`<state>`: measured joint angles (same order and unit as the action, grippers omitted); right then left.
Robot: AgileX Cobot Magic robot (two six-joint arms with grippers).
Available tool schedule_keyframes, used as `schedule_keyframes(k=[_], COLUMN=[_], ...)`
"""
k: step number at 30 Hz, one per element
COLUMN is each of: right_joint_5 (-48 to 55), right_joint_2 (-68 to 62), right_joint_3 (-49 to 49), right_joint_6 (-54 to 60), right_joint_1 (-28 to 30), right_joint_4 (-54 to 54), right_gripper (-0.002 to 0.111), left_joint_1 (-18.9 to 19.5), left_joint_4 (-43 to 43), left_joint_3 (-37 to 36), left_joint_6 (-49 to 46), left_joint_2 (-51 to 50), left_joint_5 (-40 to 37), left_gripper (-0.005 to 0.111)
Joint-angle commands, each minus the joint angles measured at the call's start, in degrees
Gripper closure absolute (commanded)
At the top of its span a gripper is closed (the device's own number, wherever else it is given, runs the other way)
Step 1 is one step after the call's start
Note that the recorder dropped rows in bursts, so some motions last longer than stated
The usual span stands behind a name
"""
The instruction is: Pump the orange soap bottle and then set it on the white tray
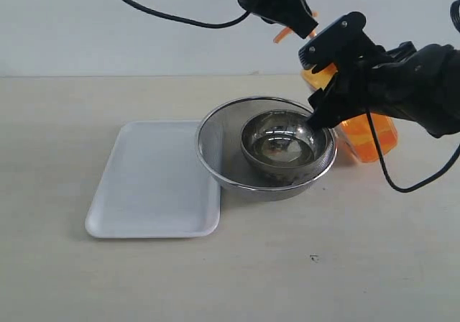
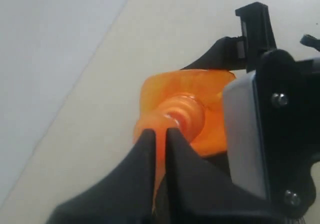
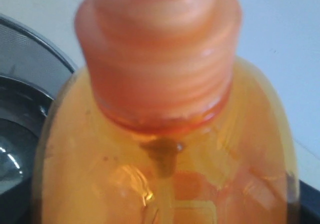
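Overhead, closed left claw (image 1: 307, 27) atop pump (image 2: 182, 114) of orange soap bottle (image 1: 370, 136), right claw (image 1: 327, 81) gripping body

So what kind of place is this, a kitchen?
Probably a robot test table, not a real kitchen: black robot arms with cables, a plain beige tabletop against a blank wall, plus a flat white rectangular tray and round steel mesh strainer.
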<state>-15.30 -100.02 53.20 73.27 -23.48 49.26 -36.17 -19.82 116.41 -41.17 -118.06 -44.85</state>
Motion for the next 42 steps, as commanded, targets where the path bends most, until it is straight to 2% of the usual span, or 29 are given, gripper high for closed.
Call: schedule_keyframes(k=[1,7,16,30,37,42], right_joint_5=[6.34,6.21,6.06,5.59,4.11,3.7], right_joint_2=[-0.63,-0.63,-0.63,-0.63,-0.63,-0.63], right_joint_3=[-0.5,-0.5,-0.5,-0.5,-0.5,-0.5], right_joint_6=[-2.32,-2.32,-2.32,-2.22,-2.22,-2.22], right_joint_1=[-0.51,-0.51,-0.51,-0.51,-0.51,-0.51], right_joint_4=[1.48,1.48,1.48,1.33,1.32,1.32], right_gripper=[0.108,0.108,0.108,0.108,0.108,0.108], left_joint_1=[-0.44,-0.44,-0.44,-0.44,-0.44,-0.44], left_joint_4=[2.52,10.05,23.63,35.59,36.91,42.5], left_joint_3=[-0.14,-0.14,-0.14,-0.37,-4.47,-9.82], left_joint_6=[0.73,6.21,14.22,21.87,23.34,27.64], left_joint_2=[5.06,10.18,20.18,33.49,42.47,49.82], left_joint_5=[0.28,-0.58,-7.09,-15.65,-15.65,-15.35], left_gripper=[0.102,0.102,0.102,0.102,0.102,0.102])
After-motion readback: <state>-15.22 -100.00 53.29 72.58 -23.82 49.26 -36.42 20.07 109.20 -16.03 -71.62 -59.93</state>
